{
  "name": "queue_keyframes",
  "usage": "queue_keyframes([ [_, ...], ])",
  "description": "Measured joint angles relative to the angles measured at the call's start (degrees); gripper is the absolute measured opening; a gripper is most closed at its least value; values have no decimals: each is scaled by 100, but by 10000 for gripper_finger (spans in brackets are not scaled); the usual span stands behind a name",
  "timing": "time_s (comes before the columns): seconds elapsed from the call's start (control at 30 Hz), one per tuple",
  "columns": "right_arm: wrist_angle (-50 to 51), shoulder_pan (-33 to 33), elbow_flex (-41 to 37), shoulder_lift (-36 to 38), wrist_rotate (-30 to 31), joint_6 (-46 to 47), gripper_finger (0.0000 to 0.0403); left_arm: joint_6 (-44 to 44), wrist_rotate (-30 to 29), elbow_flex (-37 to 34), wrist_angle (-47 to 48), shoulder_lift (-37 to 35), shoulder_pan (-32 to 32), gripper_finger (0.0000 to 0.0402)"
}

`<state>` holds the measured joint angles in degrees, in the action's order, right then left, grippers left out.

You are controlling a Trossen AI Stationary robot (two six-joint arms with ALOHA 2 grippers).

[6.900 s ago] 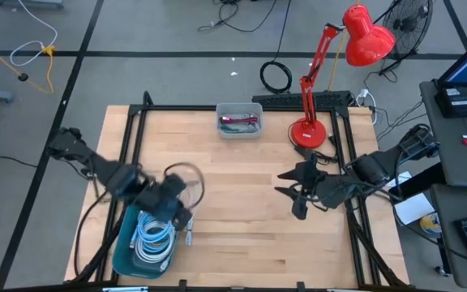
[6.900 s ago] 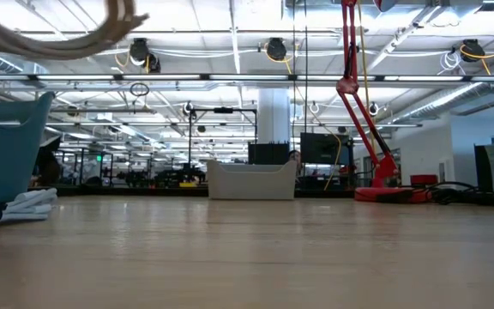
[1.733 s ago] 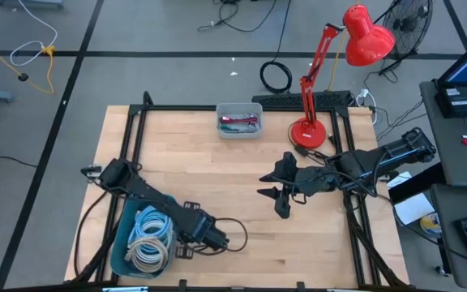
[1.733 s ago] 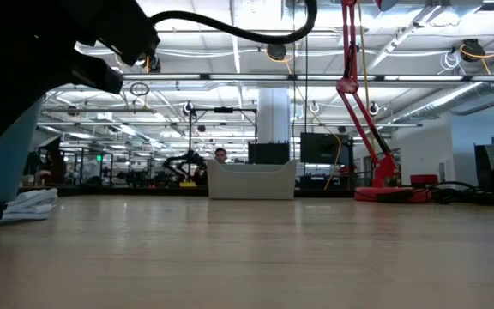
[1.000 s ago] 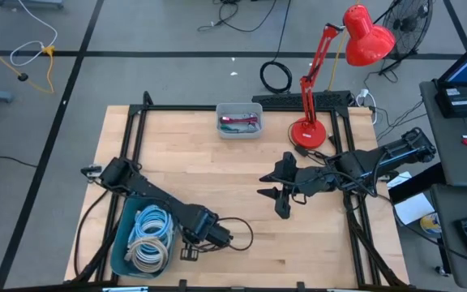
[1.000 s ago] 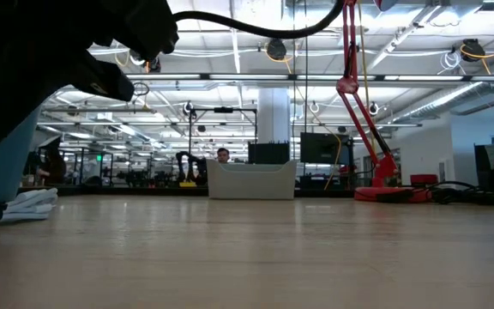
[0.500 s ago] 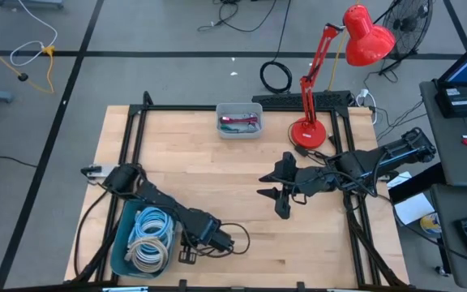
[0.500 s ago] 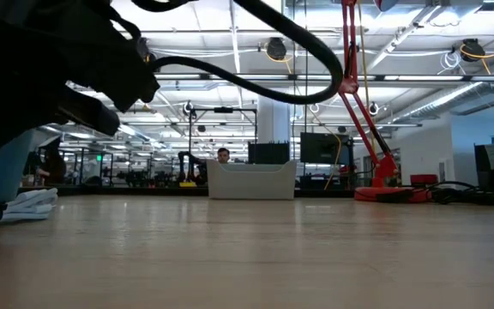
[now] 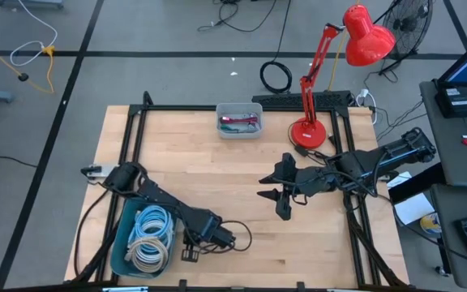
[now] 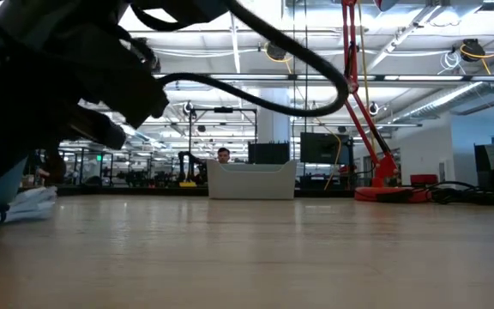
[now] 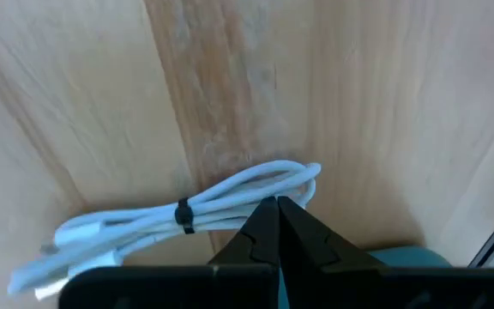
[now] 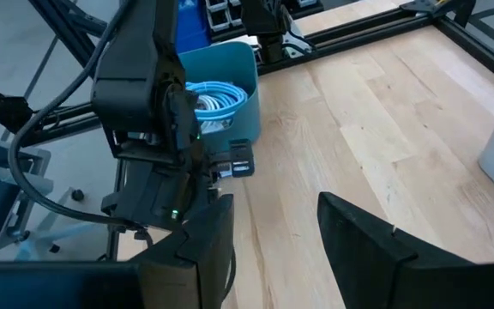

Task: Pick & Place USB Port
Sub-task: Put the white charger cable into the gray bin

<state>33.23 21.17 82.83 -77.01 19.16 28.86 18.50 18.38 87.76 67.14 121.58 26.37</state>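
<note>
**Left gripper low beside the blue bin, over a bundled white cable**

At the near left corner of the wooden worktop, seen from above, the left arm reaches down along the right-hand side of a blue bin that holds coils of pale cable. The left gripper sits low over the boards just beside the bin's near right corner. In the left wrist view its two dark fingers meet at their tips with no gap between them, and nothing is seen clamped there; directly past the tips lies a white USB cable, folded into a bundle, tied with a dark band and resting flat on the wood. Whether the fingertips touch the bundle cannot be told. A black lead from the arm loops over the boards to the gripper's right.

The right arm waits over the right half of the worktop, its gripper raised and pointing toward the left arm. In the right wrist view its fingers stand well apart with bare wood between them, holding nothing.

A small grey tray with a reddish item inside stands at the far edge, mid-worktop. A red desk lamp has its base at the far right corner. In the low view the left arm fills the upper left as a dark mass, the tray shows across the boards, and a person is visible far off in the room behind.
</note>
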Motion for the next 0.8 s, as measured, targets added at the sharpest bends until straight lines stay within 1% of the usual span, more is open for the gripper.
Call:
queue_keyframes([
  [0.33,2,73,0,0,3,0,162,114,27,-55,-756,-7,-85,0],
  [0.8,0,70,0,0,17,42,162,16,-8,-54,-1416,-7,-608,0],
])
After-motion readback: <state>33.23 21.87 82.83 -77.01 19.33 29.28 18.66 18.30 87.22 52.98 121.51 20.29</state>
